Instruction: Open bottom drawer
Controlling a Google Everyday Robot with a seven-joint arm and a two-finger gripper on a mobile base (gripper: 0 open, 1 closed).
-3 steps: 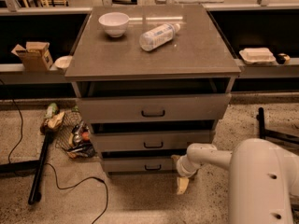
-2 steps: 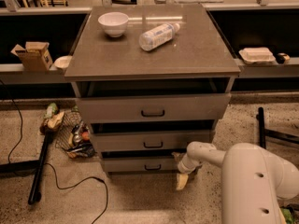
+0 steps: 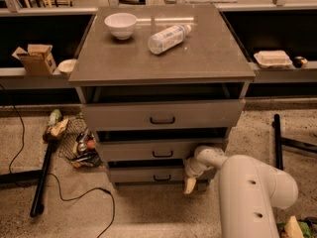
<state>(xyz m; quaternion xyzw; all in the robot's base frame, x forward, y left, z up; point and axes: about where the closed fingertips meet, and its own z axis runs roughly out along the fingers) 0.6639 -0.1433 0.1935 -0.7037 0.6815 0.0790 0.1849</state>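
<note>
Fills much of the lower right corner as a thick, rounded white arm (image 3: 250,197), slanting up and to the left. Shows two small dark holes on the broad casing. Narrows at the upper left end into a slimmer white wrist (image 3: 207,158), bent over like an elbow and turned downward. Ends in the pincer (image 3: 190,185), pale yellowish at the tip, pointing down and slightly left. Hangs low in the view, just right of centre, directly below and a little left of the wrist bend.

Speckled floor (image 3: 148,217) under dim warm light, dark shelving (image 3: 277,74) along the back.
</note>
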